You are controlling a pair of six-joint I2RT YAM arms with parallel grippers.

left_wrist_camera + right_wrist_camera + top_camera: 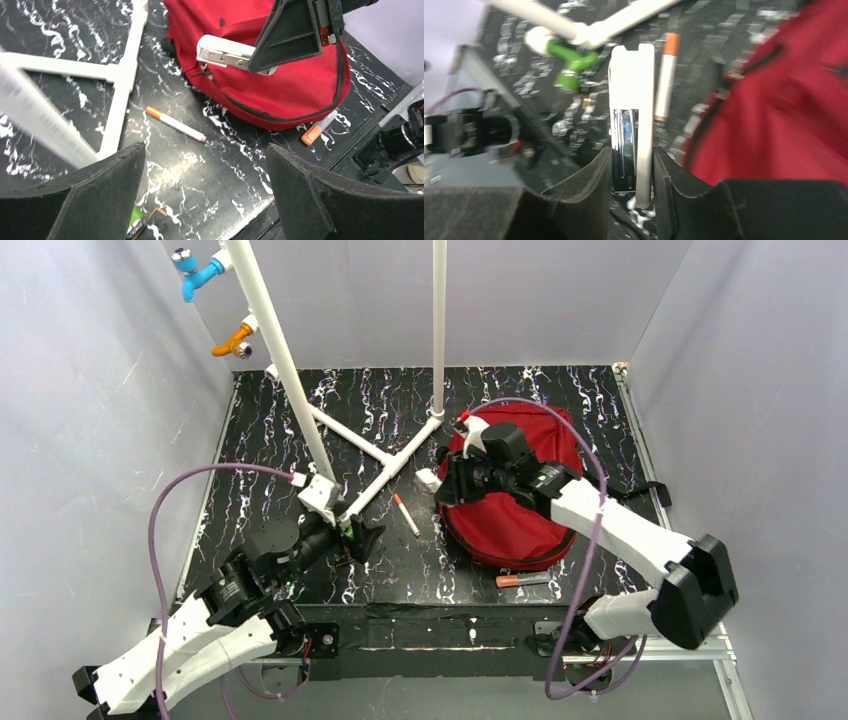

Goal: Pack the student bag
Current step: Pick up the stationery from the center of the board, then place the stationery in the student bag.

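Note:
The student bag (pixel 520 510) is a dark-red backpack lying flat at the right of the table; it also shows in the left wrist view (pixel 300 85) and the right wrist view (pixel 784 115). My right gripper (pixel 445 483) hovers over the bag's left edge, shut on a white and chrome stapler (pixel 633 115), which juts out leftward (pixel 222 51). A white pen with an orange cap (pixel 406 515) lies on the table just left of the bag. My left gripper (pixel 358 540) is open and empty, low over the table, left of the pen (pixel 175 124).
A white pipe frame (pixel 380 455) stands on the table's left and middle, with blue (pixel 195 275) and orange (pixel 235 340) fittings up high and a green one (pixel 574 67) by my left gripper. An orange-capped marker (pixel 522 581) lies at the bag's near edge.

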